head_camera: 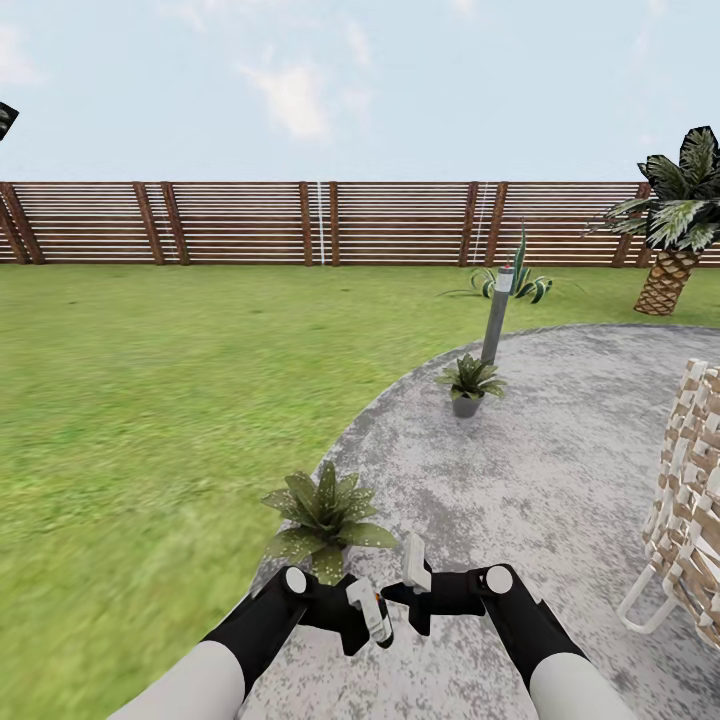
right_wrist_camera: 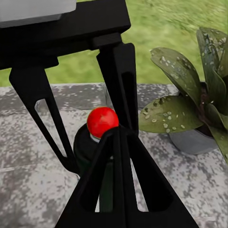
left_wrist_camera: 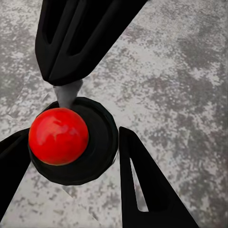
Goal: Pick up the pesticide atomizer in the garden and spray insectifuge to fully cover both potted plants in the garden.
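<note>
Left gripper (head_camera: 372, 618) clamped on pesticide atomizer (left_wrist_camera: 92, 159): fingers (left_wrist_camera: 142, 185) touching both sides of the dark body, red round cap up. Right gripper (head_camera: 415, 588) closed empty, fingers pressed together, tips right at the bottle's top. Both low over near edge of grey patio (head_camera: 560, 450). Near potted plant (head_camera: 325, 515) just left of grippers; far potted plant (head_camera: 468, 380) well beyond, by grey lamp post (head_camera: 496, 315).

Head cam overlooks patio (head_camera: 560, 440); both wrist cams close above it.
</note>
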Controlling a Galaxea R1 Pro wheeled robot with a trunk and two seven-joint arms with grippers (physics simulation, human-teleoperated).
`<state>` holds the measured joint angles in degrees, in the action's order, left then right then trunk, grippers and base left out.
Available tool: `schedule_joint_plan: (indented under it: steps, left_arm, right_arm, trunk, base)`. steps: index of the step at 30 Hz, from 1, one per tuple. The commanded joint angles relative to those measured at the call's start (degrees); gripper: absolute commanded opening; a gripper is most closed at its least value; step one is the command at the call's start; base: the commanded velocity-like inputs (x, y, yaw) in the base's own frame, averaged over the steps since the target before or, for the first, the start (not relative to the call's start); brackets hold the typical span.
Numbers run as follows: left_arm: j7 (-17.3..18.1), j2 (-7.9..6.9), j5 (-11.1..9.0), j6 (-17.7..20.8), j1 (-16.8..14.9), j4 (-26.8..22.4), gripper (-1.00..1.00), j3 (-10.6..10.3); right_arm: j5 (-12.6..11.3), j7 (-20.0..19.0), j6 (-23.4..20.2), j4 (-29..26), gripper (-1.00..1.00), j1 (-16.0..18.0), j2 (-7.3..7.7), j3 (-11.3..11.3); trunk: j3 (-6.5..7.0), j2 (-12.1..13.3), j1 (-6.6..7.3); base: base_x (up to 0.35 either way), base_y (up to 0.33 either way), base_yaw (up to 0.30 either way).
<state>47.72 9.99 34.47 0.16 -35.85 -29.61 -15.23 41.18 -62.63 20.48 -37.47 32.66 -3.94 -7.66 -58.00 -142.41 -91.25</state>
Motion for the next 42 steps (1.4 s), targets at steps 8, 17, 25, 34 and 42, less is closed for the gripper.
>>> schedule_joint_plan:
  steps: [8,17,25,34,42]
  left_arm:
    - [0.18,0.01,0.27,0.01,-0.07,0.20,-1.00,0.14]
    - [-6.30,-8.38,1.62,-0.16,-0.02,8.51,-1.00,-0.25]
    - [-6.50,-19.49,1.56,-0.23,2.92,8.53,-1.00,0.11]
    - [-16.46,-20.86,-12.21,-4.87,3.26,14.64,-1.00,0.81]
    - [-35.42,-20.44,-35.29,-17.00,6.88,21.24,-1.00,0.73]
  right_arm:
    - [0.48,-0.26,0.26,-0.06,-1.00,0.03,-0.10,-0.46]
    - [0.55,-0.22,0.26,0.06,-1.00,0.03,-0.10,-0.50]
    - [0.67,0.30,0.49,1.76,1.00,0.03,0.05,-0.73]
    - [-2.31,42.83,2.60,24.09,1.00,-0.19,3.56,-4.04]
    - [-14.15,66.47,18.26,28.95,1.00,-7.62,4.46,-4.55]
  trunk:
    - [-0.06,-0.02,0.01]
    - [-0.06,-0.02,0.01]
    - [-0.06,-0.02,0.01]
    - [-0.06,-0.02,0.01]
    - [-0.06,-0.02,0.01]
  base:
    - [0.000,0.000,0.000]
    - [0.000,0.000,0.000]
    - [0.000,0.000,0.000]
    - [0.000,0.000,0.000]
    - [0.000,0.000,0.000]
